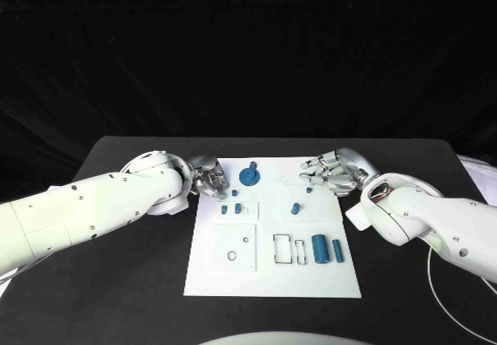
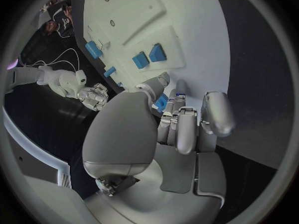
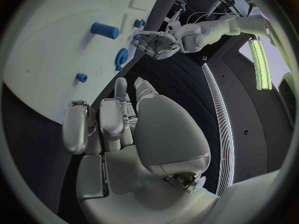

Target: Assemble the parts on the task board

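The white board [image 1: 271, 273] lay in the middle of the black table [image 1: 124, 302], with both hands at its far end. The left hand [image 1: 210, 178] hovered over the board's left edge, its fingers [image 2: 215, 112] curled loosely with nothing between them. The right hand [image 1: 333, 172] sat at the opposite edge, fingers [image 3: 77, 129] bent inward and holding nothing that could be made out, though the fingertips were hard to read from above. Between the hands a blue gear [image 1: 250, 176] stood on the board. Nearer the middle were two small blue blocks [image 1: 231, 209] side by side and a short blue peg [image 1: 295, 208]. Toward the near end two blue cylinders [image 1: 325, 249] lay on their sides beside an open rectangular slot [image 1: 281, 248].
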Robot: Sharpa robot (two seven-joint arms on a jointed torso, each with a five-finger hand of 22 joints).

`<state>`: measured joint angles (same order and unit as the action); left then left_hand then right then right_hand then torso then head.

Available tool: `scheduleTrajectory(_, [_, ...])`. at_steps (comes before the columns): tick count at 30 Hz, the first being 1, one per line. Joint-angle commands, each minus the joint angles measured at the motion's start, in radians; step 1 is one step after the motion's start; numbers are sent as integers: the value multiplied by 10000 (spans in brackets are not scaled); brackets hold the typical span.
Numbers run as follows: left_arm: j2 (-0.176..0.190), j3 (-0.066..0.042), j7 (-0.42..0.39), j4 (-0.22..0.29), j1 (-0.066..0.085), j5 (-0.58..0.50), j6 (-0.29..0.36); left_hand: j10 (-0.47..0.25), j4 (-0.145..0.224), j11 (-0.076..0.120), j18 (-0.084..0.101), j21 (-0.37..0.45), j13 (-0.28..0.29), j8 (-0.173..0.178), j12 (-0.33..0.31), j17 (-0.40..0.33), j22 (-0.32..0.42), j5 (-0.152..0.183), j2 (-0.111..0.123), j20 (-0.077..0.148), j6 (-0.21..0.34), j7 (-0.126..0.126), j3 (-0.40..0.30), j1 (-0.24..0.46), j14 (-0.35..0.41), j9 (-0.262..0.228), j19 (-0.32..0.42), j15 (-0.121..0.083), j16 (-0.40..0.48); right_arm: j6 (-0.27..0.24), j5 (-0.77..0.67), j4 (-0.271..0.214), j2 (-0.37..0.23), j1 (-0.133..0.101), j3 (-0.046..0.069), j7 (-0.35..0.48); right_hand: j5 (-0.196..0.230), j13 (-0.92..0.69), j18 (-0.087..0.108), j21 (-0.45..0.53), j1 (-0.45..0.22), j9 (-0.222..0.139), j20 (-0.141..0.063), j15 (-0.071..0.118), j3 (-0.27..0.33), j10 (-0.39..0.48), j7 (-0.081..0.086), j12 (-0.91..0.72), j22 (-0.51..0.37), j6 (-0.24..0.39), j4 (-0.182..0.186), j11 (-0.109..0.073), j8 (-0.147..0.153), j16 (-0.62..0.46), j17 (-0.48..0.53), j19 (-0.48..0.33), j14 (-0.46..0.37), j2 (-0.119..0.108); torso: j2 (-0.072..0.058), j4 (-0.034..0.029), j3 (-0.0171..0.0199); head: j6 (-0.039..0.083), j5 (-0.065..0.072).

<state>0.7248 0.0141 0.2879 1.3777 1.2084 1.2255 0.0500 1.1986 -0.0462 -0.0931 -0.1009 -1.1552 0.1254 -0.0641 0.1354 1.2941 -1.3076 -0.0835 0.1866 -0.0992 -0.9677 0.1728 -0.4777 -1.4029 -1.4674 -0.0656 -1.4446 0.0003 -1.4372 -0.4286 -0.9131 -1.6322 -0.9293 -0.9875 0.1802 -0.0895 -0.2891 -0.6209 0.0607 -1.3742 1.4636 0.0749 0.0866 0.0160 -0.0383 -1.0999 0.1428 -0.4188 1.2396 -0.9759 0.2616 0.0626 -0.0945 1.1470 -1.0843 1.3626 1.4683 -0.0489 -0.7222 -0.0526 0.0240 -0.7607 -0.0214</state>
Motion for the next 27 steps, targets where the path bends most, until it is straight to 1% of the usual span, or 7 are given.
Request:
scheduleTrajectory(1, [175,-5,-470,48,10,-682,758,-142,116,-4,73,363,-28,-172,-106,-228,155,-55,-75,-71,-350,-36,-201,-248,-283,-66,105,68,177,208,-870,111,-85,-28,7,95,205,537,135,-71,317,30,46,-6,-207,59,82,492,135,-248,-135,27,-80,-8,3,140,121,-23,9,-5,-4,55,5])
scheduleTrajectory(3, [378,-14,-730,150,45,-1263,993,-25,227,64,14,619,0,-368,-35,-435,297,-43,-143,-52,-739,-127,-349,-406,-202,-127,208,30,292,571,-1379,185,-180,-73,9,192,307,893,86,-213,562,56,37,2,-365,44,58,812,361,-448,-267,24,-154,134,-138,283,191,-63,9,-14,-5,79,8])
scheduleTrajectory(6, [747,-18,-1296,355,110,-2538,1487,96,284,123,-44,895,39,-436,54,-589,450,-39,-158,-18,-906,-175,-414,-436,-144,-130,313,-12,374,1122,-2355,303,-289,-214,12,233,-160,1802,40,-360,870,80,40,-1,-764,-173,15,1650,584,-855,-403,18,-243,224,-197,403,241,-195,19,21,1,118,24])
scheduleTrajectory(9, [1030,-11,-2205,520,136,-4525,2014,-83,316,71,-354,2630,17,-405,33,-2159,1464,-35,-175,-11,-926,-142,-511,-407,499,-76,1018,8,1356,1414,-3378,337,-347,-316,16,111,-45,2708,33,-382,972,33,90,-19,-1250,-633,16,2449,612,-1047,-505,31,-161,200,-138,385,222,-408,39,22,-1,157,80])
scheduleTrajectory(15, [1517,133,-4733,1183,138,-10718,2488,-114,130,79,-658,4603,99,-404,317,-3738,2618,-7,-292,-54,-979,-123,-312,-43,1250,-35,1879,37,2448,2031,-6147,125,-384,-411,31,-608,730,3235,41,-375,800,19,114,-55,-1342,-617,-95,2905,603,-1212,-469,50,-107,192,-97,368,230,-667,62,-13,-21,221,309])
scheduleTrajectory(21, [1775,181,-5848,1755,90,-12795,2363,-16,-20,146,-692,4919,223,-408,626,-3896,2826,9,-306,-44,-965,-185,95,245,1324,-31,1955,0,2527,2354,-7847,-147,-281,-410,33,-1176,1016,3596,93,-234,647,-1,147,-89,-1327,-534,-141,3165,384,-1264,-367,87,-24,-36,175,224,175,-840,45,-3,-14,264,412])
scheduleTrajectory(27, [1878,199,-6233,2090,69,-13454,2287,-18,-38,162,-708,5100,288,-409,784,-3986,2949,7,-320,-29,-953,-195,284,292,1357,-28,1971,-15,2559,2556,-8895,-338,-79,-366,30,-1582,1251,4063,138,-84,681,-28,172,-120,-1483,-429,-195,3410,183,-1286,-319,105,137,-253,419,100,136,-905,27,25,-12,270,414])
